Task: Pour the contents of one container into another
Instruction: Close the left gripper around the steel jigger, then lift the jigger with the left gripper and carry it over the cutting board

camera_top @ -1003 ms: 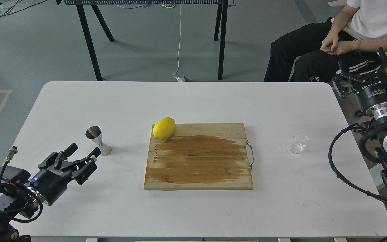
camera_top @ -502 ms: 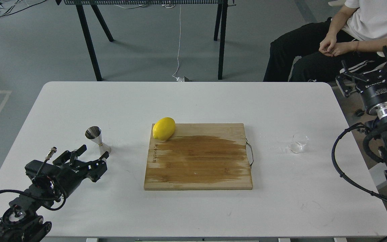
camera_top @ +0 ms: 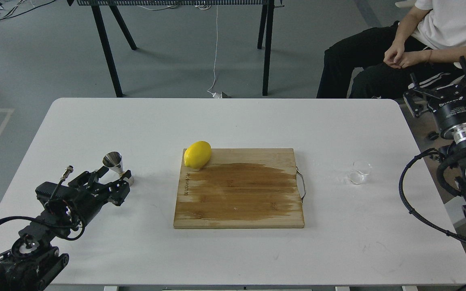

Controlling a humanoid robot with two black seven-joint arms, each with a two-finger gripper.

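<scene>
The steel jigger [camera_top: 114,162] stands upright on the white table [camera_top: 233,121], left of the board. My left gripper [camera_top: 114,179] is open just in front of it, low over the table, with one finger on each side of the jigger's lower cone, which is partly hidden. I cannot tell whether the fingers touch it. The clear glass cup [camera_top: 359,172] stands alone on the table right of the board. My right gripper [camera_top: 439,79] is open, raised beyond the table's right edge, far behind and to the right of the cup.
A wooden cutting board [camera_top: 239,194] with a metal handle lies mid-table, and a yellow lemon [camera_top: 197,154] rests on its far-left corner. A seated person [camera_top: 403,52] is behind the right corner, close to my right gripper. A black table frame [camera_top: 265,48] stands further back.
My left arm has swung forward and turned, bringing its open gripper from the near-left up to the jigger's base. The right gripper has barely moved. The cup and jigger have not moved.
</scene>
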